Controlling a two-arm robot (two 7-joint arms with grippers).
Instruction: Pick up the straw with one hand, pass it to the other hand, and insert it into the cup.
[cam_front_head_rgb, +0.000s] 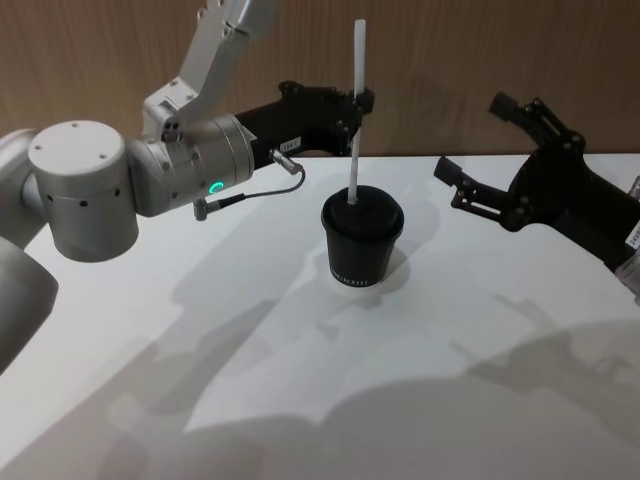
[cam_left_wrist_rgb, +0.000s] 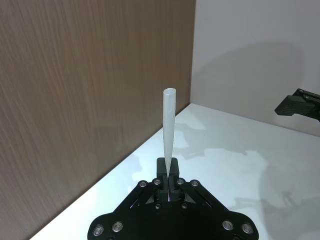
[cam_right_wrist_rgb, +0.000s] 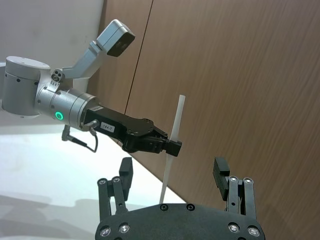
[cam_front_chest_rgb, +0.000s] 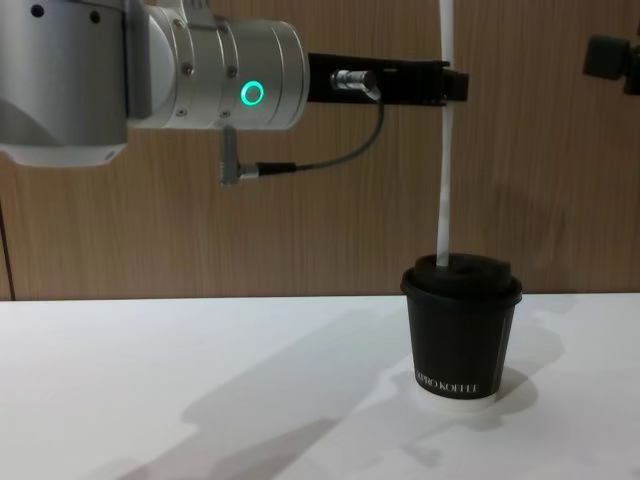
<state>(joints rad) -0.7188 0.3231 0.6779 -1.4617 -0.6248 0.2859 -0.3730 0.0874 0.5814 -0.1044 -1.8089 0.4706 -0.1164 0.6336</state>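
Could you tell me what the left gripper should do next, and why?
Probably lower the left gripper straight down: it is shut on the straw, whose tip sits at the lid of the cup with most of its length above. The right gripper hangs open, apart to the right.

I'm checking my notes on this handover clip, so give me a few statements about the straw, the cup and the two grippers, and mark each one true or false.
1. The left gripper is shut on the straw. True.
2. The straw lies flat on the table. False: it stands nearly upright, with its lower end at the lid of the cup.
3. The right gripper is open and holds nothing. True.
4. The cup is tipped on its side. False: it stands upright on the table with its lid on.
5. The right gripper touches the cup. False: it hangs apart from the cup, off to the robot's right.
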